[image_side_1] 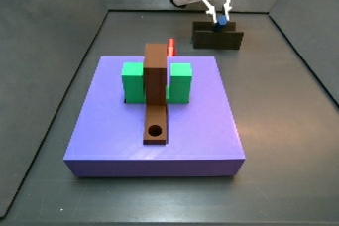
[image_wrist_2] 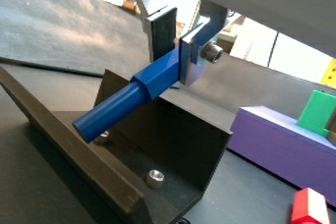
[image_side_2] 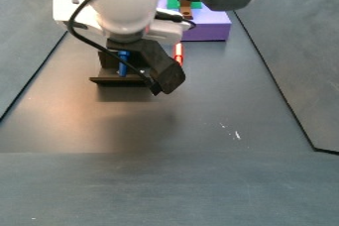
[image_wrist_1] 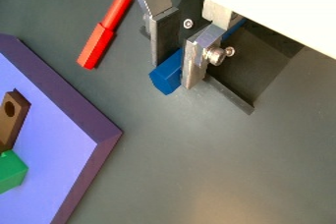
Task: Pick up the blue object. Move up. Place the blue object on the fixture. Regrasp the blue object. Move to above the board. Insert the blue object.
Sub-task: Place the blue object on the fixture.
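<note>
Blue object (image_wrist_2: 138, 90) sits on the fixture (image_wrist_2: 144, 154), long axis slanted: the low end rests in the fixture's corner, the high end runs up into the gripper (image_wrist_2: 188, 49). One wrist view shows that full length; another shows only the stubby blue end (image_wrist_1: 167, 75) poking out from between the fingers (image_wrist_1: 197, 56).

Gripper is clamped on the blue object's upper end, silver plates on both sides of it, right over the fixture.

Wrist view also catches the red stick (image_wrist_1: 104, 31) lying flat on the floor, apart from the gripper, and the edge of the board (image_wrist_1: 53, 120) nearby.

Side view gives the layout: fixture (image_side_1: 219, 38) beyond the board (image_side_1: 159, 126), gripper (image_side_1: 219, 14) above it, blue barely visible. In another side view the arm hides most of it; a sliver of blue (image_side_2: 123, 63) shows above the fixture (image_side_2: 122, 79).
</note>
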{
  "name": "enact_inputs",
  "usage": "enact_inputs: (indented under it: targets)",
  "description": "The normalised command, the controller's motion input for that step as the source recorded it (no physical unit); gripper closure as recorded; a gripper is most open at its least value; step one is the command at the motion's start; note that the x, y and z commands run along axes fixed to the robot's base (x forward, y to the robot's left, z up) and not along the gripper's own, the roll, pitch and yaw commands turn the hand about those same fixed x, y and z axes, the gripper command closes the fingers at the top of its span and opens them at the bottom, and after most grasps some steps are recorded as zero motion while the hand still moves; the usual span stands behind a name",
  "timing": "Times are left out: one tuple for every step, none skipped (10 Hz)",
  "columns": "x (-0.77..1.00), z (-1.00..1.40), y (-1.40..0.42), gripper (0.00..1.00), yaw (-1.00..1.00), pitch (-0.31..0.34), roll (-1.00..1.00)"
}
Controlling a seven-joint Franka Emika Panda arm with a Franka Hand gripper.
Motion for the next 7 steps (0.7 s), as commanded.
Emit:
enact_inputs:
  targets:
    - [0.00, -0.09, 0.00, 1.00, 0.00, -0.214, -0.17]
    - [0.00, -0.13, 0.00, 1.00, 0.00, -0.183, -0.06]
    - [0.00, -0.12, 0.00, 1.00, 0.00, -0.100, 0.00]
    - [0.00, -0.11, 0.00, 1.00, 0.00, -0.020, 0.05]
    - [0.00, -0.09, 0.00, 1.00, 0.00, 0.000, 0.22]
    - [0.04, -0.09, 0.00, 1.00, 0.07, 0.003, 0.32]
    - [0.02, -0.13, 0.00, 1.00, 0.05, 0.000, 0.32]
